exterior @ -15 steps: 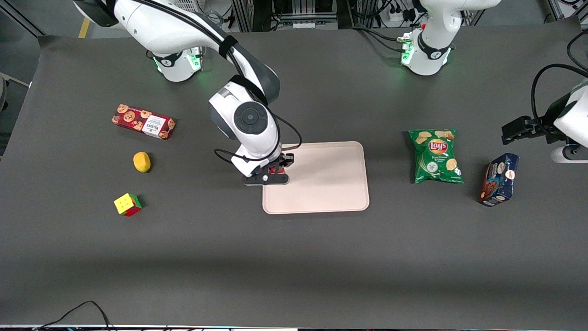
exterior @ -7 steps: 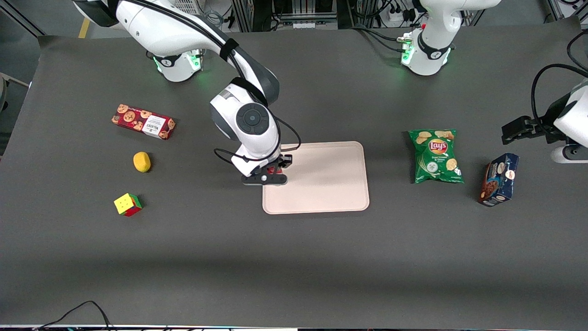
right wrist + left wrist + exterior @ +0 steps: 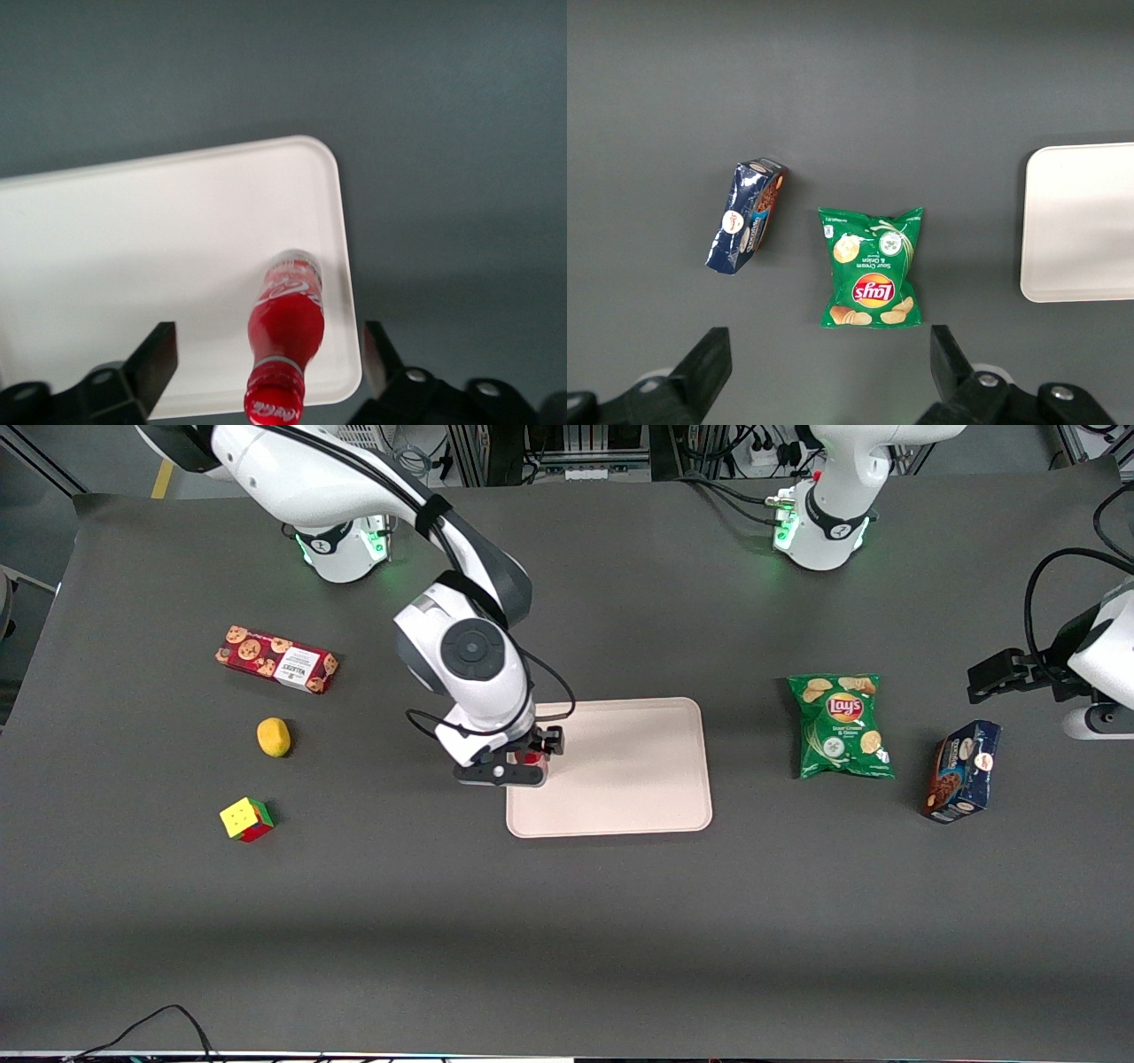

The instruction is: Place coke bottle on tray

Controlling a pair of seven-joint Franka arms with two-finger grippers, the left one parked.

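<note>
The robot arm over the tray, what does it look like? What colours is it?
The working arm is glossy white with dark grey joints and a round grey disc on its wrist. Black cables loop along it, strapped with a black band. Its gripper by the tray's edge is black. The base glows green.

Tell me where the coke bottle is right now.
The coke bottle stands upright on the tray, near its edge toward the working arm's end, between the open fingers of the gripper above it.

— Where's the bottle?
— Upright on the tray, near its edge toward the working arm's end.
— And the gripper?
— Above it, fingers spread either side.
</note>
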